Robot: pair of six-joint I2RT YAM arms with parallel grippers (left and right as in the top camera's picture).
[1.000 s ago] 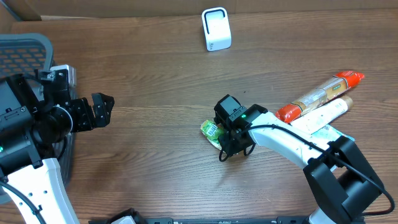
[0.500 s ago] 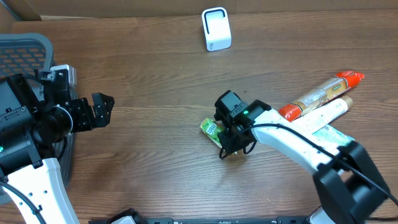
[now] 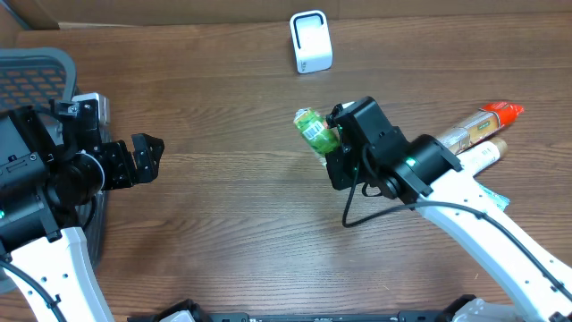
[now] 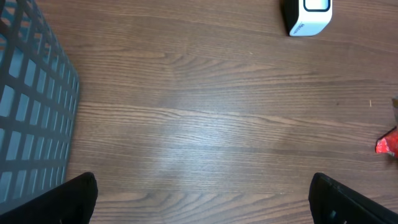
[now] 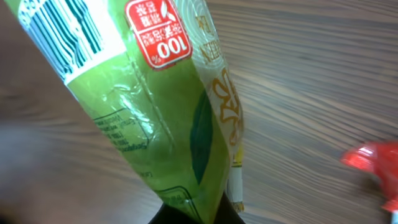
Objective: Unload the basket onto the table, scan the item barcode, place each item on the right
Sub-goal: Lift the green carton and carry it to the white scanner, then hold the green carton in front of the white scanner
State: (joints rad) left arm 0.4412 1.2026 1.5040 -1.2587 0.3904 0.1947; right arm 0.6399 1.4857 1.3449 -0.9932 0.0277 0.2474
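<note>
Wide brown worktop, grey mesh basket parked at the far left edge, and the action is all on the right. The left hand hangs beside the basket with its fingers spread wide, holding nothing. Over at the right edge lie a couple of long tubes, out of play. The white scanner stands upright at the back of the worktop, and the right hand is clamped tight on one end of the green packet, which looks to be carried clear of the wood, between the tubes and the scanner and well short of it. The wrist view shows the barcode at the free end, uncovered by the fingers, and that's the grip you want. To do this well, I'd say: carry the striped end up to the scanner's face, turn it squarely toward the window, keep the soft wrapper flat rather than crinkled, then hold steady.
</note>
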